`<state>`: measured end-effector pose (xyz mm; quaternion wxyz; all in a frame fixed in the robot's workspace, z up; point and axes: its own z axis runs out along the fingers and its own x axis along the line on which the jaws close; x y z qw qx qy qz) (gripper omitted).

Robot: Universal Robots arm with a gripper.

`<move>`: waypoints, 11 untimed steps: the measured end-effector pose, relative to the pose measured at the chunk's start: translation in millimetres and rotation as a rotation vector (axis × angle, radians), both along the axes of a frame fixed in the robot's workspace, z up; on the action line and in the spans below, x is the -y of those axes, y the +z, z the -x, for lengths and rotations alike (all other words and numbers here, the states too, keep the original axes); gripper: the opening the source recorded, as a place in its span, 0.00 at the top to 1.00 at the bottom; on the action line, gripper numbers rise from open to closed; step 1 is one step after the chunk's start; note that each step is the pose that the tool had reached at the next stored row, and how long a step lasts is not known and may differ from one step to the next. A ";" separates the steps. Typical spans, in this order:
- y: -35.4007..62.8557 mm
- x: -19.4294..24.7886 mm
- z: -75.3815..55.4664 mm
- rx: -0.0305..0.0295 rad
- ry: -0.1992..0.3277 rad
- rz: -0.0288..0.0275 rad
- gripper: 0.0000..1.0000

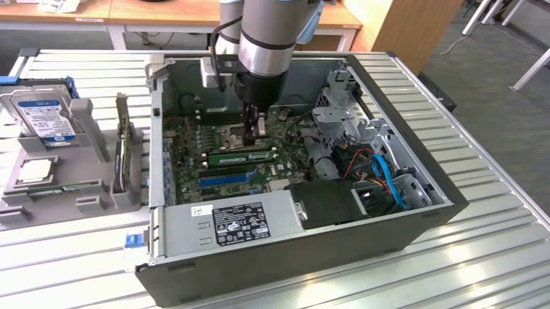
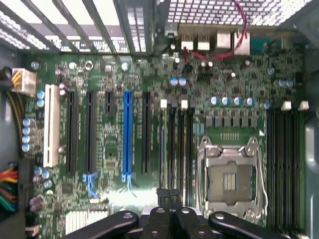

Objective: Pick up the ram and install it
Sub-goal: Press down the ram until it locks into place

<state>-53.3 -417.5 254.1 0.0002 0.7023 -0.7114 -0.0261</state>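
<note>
Exterior view, arm pose: the arm comes straight down into the open computer case (image 1: pixel 413 212), with the gripper (image 1: pixel 252 140) just above the motherboard (image 1: pixel 193 145), beside the processor socket (image 1: pixel 234 134).
Fingers: clenched together; in the wrist view the gripper (image 2: pixel 169 195) shows both tips pressed against each other, and I cannot tell whether anything thin is caught between them.
Ram: a long green stick, the ram (image 1: pixel 243 156), lies along a slot on the motherboard directly below the fingers; whether it is fully seated cannot be told.
Contact: the tips stand at or just above the ram's upper edge; touching or apart cannot be settled.
Surroundings in case: power supply (image 1: pixel 232 222) with a black label nearest the camera, blue slot (image 1: pixel 225 178) beside it, drive cage (image 1: pixel 344 116) and blue cable (image 1: pixel 388 180) to the exterior view's right.
Obstruction: the arm's body hides the case's far wall and part of the board behind it.
Outside case: on the slatted metal surface (image 1: pixel 481 257), to the exterior view's left, a grey holder (image 1: pixel 82 187) carries a hard drive (image 1: pixel 45 119) standing upright and a processor chip (image 1: pixel 35 170) lying flat.
Wrist view, additional: the motherboard (image 2: pixel 234 74) seen from above, with the empty socket (image 2: pixel 230 180), 1 blue slot (image 2: pixel 127 134), several black slots and coloured wiring (image 2: pixel 7 184) at the edge.
</note>
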 end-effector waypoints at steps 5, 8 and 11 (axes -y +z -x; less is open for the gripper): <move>-0.2 0.0 12.2 0.0001 0.000 0.0000 0.90; -0.3 0.0 19.1 0.0001 0.000 -0.0001 0.90; -0.4 0.0 25.2 0.0001 0.000 0.0000 0.90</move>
